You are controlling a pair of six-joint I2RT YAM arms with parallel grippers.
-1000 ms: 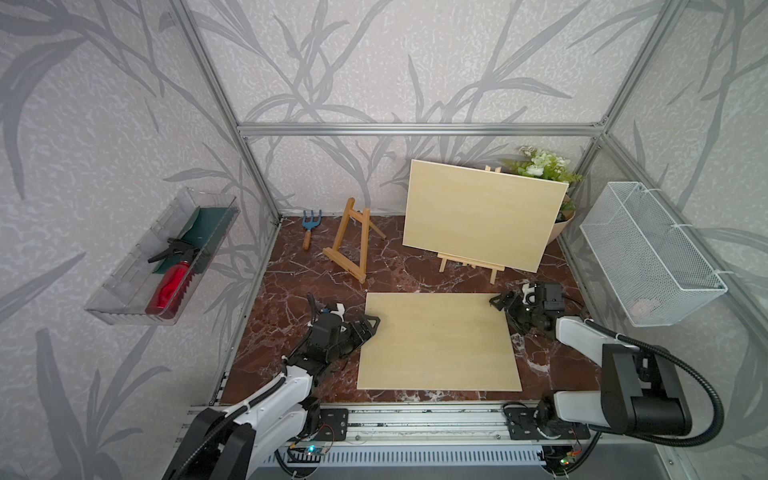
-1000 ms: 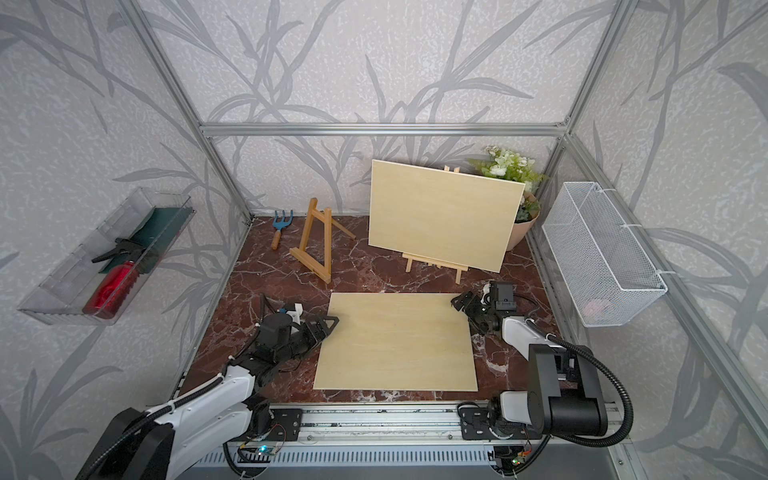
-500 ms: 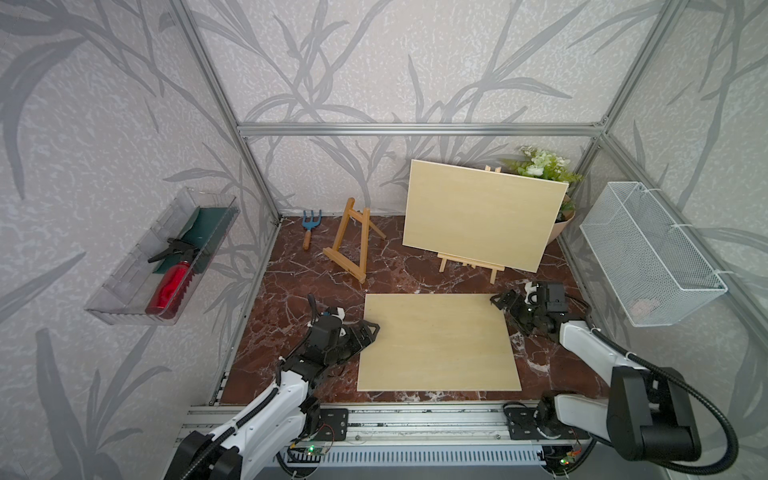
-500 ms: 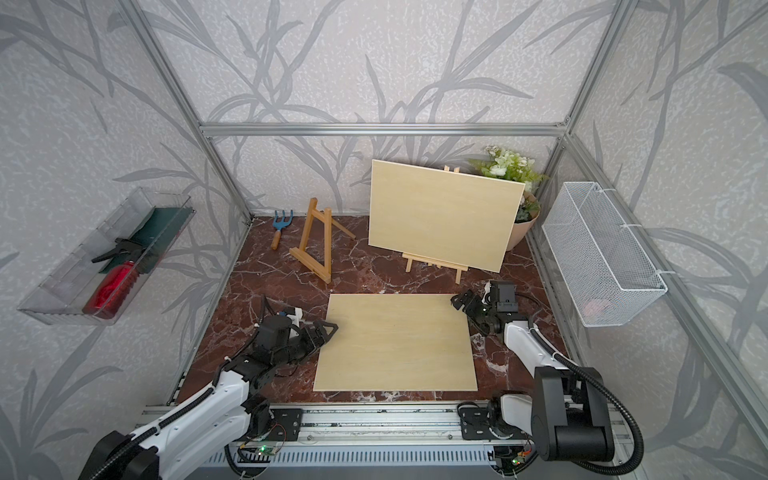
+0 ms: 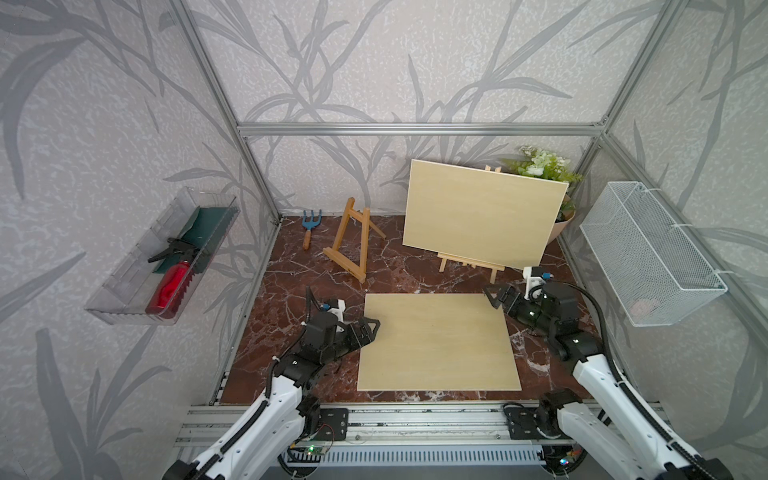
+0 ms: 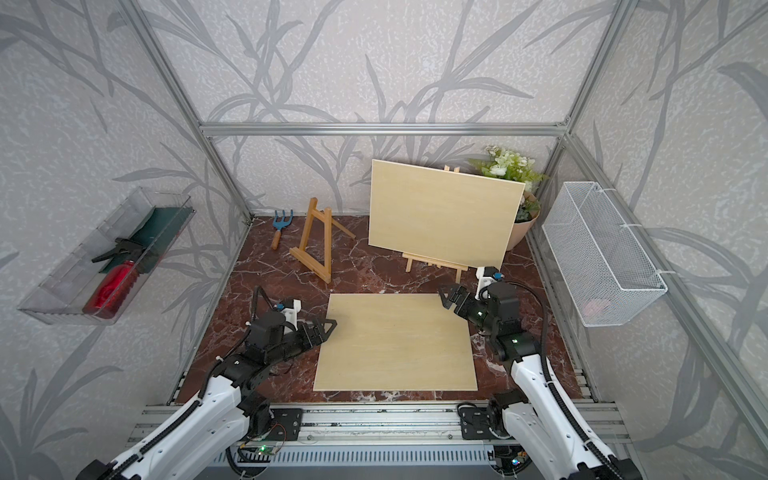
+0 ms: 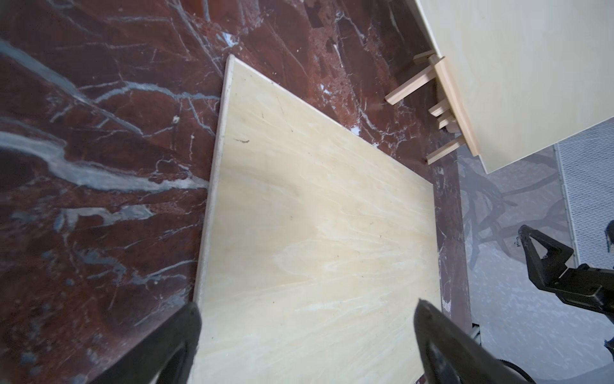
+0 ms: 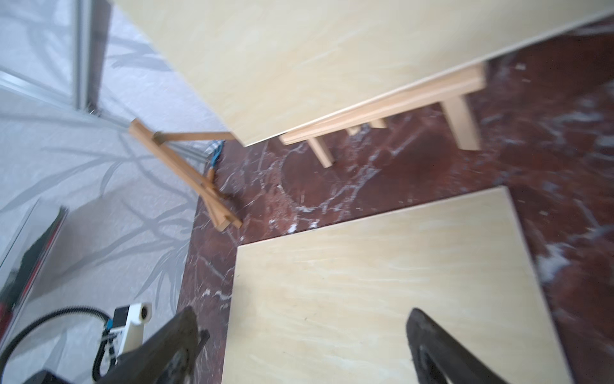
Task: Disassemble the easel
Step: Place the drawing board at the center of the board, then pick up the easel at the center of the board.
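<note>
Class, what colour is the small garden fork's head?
Blue head on the garden fork, with a wooden handle; clearest in a top view.

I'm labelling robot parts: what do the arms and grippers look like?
The left arm and right arm have white shells, black joints and black ribbed cables. The left gripper and right gripper are black with hollow triangular fingers; a small white block with a blue plug sits at each wrist.

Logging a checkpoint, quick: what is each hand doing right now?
Left hand: open, holding nothing.
Right hand: open, holding nothing.
</note>
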